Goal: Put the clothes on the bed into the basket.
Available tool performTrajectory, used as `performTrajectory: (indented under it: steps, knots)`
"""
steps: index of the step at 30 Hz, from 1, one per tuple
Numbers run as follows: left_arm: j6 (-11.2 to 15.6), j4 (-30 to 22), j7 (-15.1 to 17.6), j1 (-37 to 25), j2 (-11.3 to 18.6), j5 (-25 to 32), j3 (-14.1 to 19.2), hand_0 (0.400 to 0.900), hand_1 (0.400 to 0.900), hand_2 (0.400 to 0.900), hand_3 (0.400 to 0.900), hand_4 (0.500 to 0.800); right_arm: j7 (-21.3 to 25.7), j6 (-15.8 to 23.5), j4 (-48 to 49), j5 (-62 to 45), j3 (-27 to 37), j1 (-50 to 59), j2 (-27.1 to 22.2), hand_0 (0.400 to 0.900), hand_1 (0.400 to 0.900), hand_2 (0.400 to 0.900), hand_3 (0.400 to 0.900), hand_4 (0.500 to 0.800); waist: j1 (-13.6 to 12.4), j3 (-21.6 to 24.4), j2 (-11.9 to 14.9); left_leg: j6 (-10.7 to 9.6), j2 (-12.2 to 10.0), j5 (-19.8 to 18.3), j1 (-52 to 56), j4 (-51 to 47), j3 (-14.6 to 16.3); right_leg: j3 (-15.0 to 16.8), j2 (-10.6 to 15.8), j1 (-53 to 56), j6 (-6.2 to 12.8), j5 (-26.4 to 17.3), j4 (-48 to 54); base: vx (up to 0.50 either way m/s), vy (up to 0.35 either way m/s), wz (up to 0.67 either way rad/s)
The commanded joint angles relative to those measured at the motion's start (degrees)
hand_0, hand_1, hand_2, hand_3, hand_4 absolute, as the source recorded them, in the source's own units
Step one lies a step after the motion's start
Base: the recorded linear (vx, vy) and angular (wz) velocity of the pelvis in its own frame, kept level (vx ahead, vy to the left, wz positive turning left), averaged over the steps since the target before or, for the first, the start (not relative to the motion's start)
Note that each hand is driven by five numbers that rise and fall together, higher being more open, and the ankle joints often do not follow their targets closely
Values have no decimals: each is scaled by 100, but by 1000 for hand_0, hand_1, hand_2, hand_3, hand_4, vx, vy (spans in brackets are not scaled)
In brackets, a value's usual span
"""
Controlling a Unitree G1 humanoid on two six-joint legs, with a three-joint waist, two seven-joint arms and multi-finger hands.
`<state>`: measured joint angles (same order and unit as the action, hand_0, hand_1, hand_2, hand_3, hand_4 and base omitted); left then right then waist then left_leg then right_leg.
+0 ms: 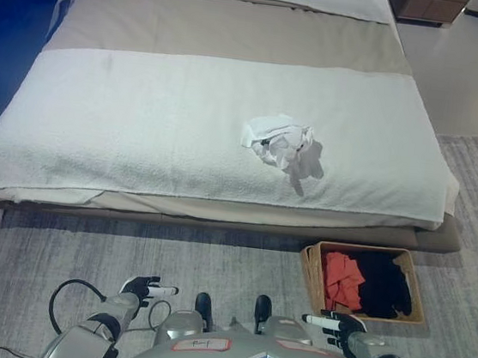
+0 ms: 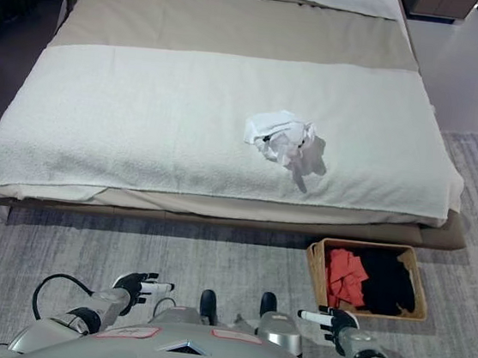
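Note:
A crumpled white garment (image 1: 282,142) lies on the white blanket of the bed (image 1: 141,125), right of its middle. On the floor by the bed's front right corner stands a wicker basket (image 1: 308,269) holding a red garment (image 1: 342,280) and a black garment (image 1: 385,285). My left hand (image 1: 143,290) is low at the bottom left, over the rug, fingers straight and holding nothing. My right hand (image 1: 339,326) is at the bottom right, just in front of the basket's near rim, fingers straight and holding nothing. Both hands are far from the white garment.
A grey rug (image 1: 238,265) covers the floor in front of the bed. A beige cover (image 1: 230,27) and a white sheet lie at the bed's far end. A wooden nightstand (image 1: 427,6) stands at the top right, beside bare floor (image 1: 471,76).

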<state>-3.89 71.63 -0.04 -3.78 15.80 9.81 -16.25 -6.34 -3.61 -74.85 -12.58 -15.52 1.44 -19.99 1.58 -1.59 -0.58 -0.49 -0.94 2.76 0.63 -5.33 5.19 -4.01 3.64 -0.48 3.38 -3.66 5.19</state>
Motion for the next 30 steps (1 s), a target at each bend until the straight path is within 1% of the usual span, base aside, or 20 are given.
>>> performTrajectory:
  steps: [1, 15, 18, 22, 24, 25, 28, 29, 30]
  knots:
    - [85, 282, 127, -342, 78, -108, 146, 900, 900, 900, 900, 800, 100, 51, -180, 67, -246, 131, -84, 900, 900, 900, 900, 800, 79, -63, 81, -224, -26, -538, 160, 33, -10, 96, -19, 119, 169, 397, -19, 0, 0, 0]
    - [71, 205, 120, -401, 117, -75, 111, 900, 900, 900, 900, 800, 82, 20, -171, 75, -236, 135, -154, 900, 900, 900, 900, 800, 97, -157, 83, -264, -76, -507, 142, 33, -31, 19, -40, 80, 135, 468, -120, 1, -13, 2]
    - [64, 169, 128, -433, 154, -50, 87, 900, 900, 900, 900, 800, 79, 11, -170, 104, -267, 156, -185, 900, 900, 900, 900, 800, 98, -203, 72, -275, -133, -472, 124, 33, -82, 58, -104, -14, 62, 580, -302, -1, -90, 8]
    - [55, 123, 104, -499, 194, 7, 50, 900, 900, 900, 900, 800, 83, 11, -156, 88, -265, 172, -260, 900, 900, 900, 900, 800, 145, -291, 77, -301, -196, -530, -105, 416, -205, 136, -222, -167, -73, 735, -541, -11, -140, 16]
    - [59, 82, 55, -490, 188, 22, 17, 900, 900, 900, 900, 800, 76, 10, -153, 64, -262, 148, -310, 900, 900, 900, 900, 800, 165, -352, 65, -332, -140, -615, -324, 854, -287, 180, -267, -192, -145, 805, -605, 3, -157, 20]
    - [60, 77, 29, -485, 180, 22, 5, 900, 900, 900, 900, 800, 73, 14, -144, 54, -254, 139, -339, 900, 900, 900, 900, 800, 172, -394, 68, -352, -73, -650, -431, 1113, -327, 180, -270, -171, -180, 833, -616, -2, -140, 12]
    - [54, 54, -3, -549, 143, 83, -56, 900, 900, 900, 900, 800, 44, 16, -123, 37, -261, 219, -449, 900, 900, 900, 900, 800, 96, -574, 96, -383, 326, -700, -808, 1869, -722, 196, -235, -182, -244, 813, -676, -30, -127, 4]
    - [54, 54, -3, -550, 143, 83, -56, 900, 900, 900, 900, 800, 43, 16, -124, 37, -261, 220, -449, 900, 900, 900, 900, 800, 104, -571, 93, -382, 326, -708, -824, 1887, -729, 188, -235, -187, -244, 815, -679, -20, -132, 18]
    - [48, 68, -28, -566, 146, 131, -63, 900, 900, 900, 900, 800, 49, 16, -108, 15, -256, 239, -489, 900, 900, 900, 900, 800, 99, -595, 92, -351, 389, -674, -1011, 1905, -741, 140, -247, -214, -285, 839, -722, 12, -111, 22]
